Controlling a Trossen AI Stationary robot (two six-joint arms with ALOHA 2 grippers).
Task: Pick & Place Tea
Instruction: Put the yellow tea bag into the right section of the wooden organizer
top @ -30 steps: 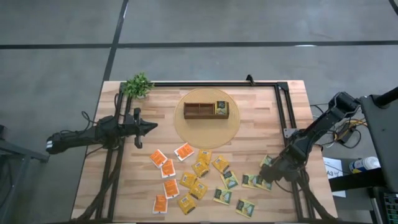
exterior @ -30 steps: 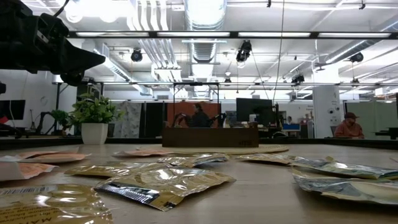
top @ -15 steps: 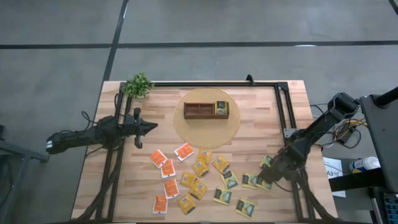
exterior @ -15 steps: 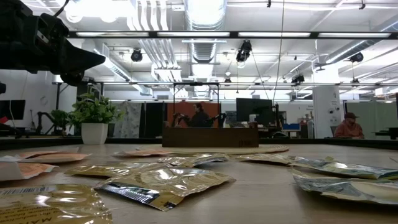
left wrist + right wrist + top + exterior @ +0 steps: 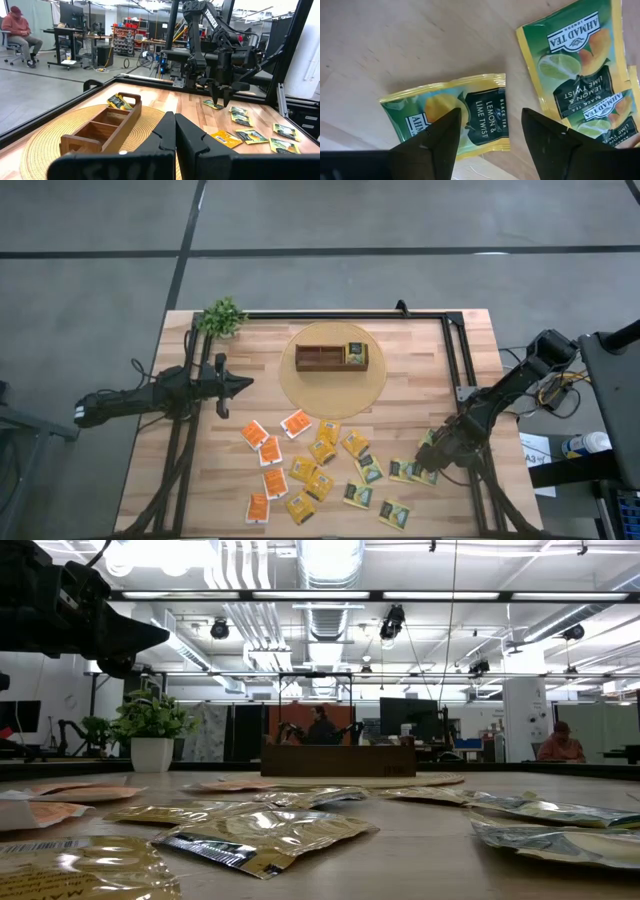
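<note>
Two arms are on my table, the left gripper parked shut and empty beside the wooden box; my right gripper has dropped lower and spread its jaws partway over the nearest green tea sachet, nothing gripped yet, so I judge a pick is close; its label reads "BLACK TEA LEMON & LIME TWIST", its neighbour "AHMAD TEA LONDON"

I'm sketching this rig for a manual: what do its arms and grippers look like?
Both arms are dark, jointed and slim. The left gripper has two black wedge-shaped fingers; the right gripper has matching black, tapered fingers. Cables run by the right arm's base.
</note>
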